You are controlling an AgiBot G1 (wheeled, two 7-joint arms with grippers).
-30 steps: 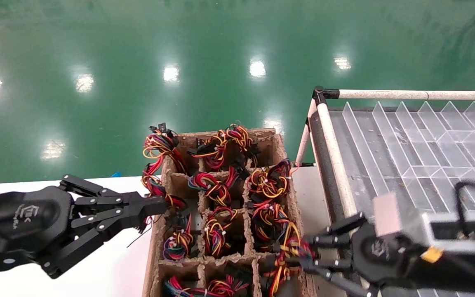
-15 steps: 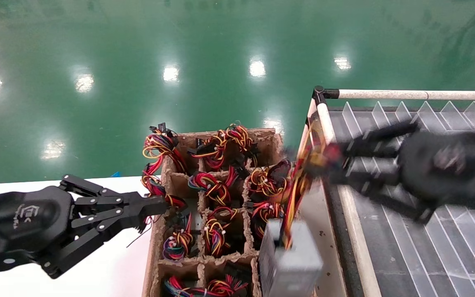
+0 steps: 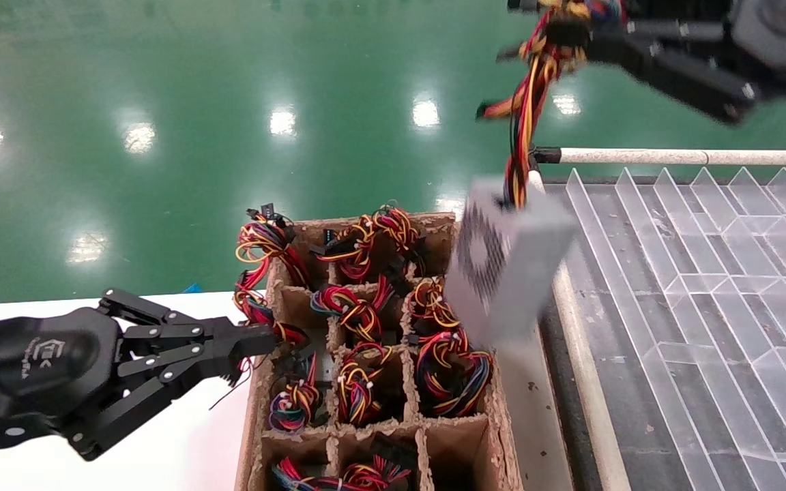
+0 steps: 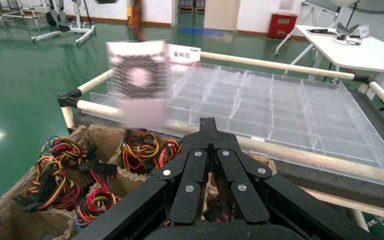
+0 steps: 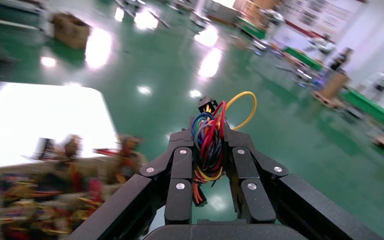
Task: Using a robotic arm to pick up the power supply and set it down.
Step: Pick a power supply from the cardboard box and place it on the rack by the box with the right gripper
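Observation:
The power supply [image 3: 505, 262], a grey metal box with a perforated vent face, hangs tilted in the air over the right edge of the cardboard crate [image 3: 482, 436]. It dangles from its red, yellow and black wires [image 3: 526, 123]. My right gripper [image 3: 563, 31], high at the top right, is shut on that wire bundle [image 5: 207, 137]; the box itself is out of the right wrist view. In the left wrist view the power supply [image 4: 139, 82] hangs ahead. My left gripper [image 3: 256, 341] is shut on nothing and rests by the crate's left wall, its tip [image 4: 207, 125] pointing across the crate.
The crate's compartments hold several coiled wire bundles [image 3: 355, 310]; its near right cell looks bare. To the right stands a clear plastic divider tray [image 3: 707, 273] framed by a white tube rail [image 3: 679, 157]. A white table [image 3: 161, 443] lies under the left arm, green floor beyond.
The right gripper has risen from low beside the crate to the top right, pulling the power supply out of its cell by the wires. The left arm has not moved.

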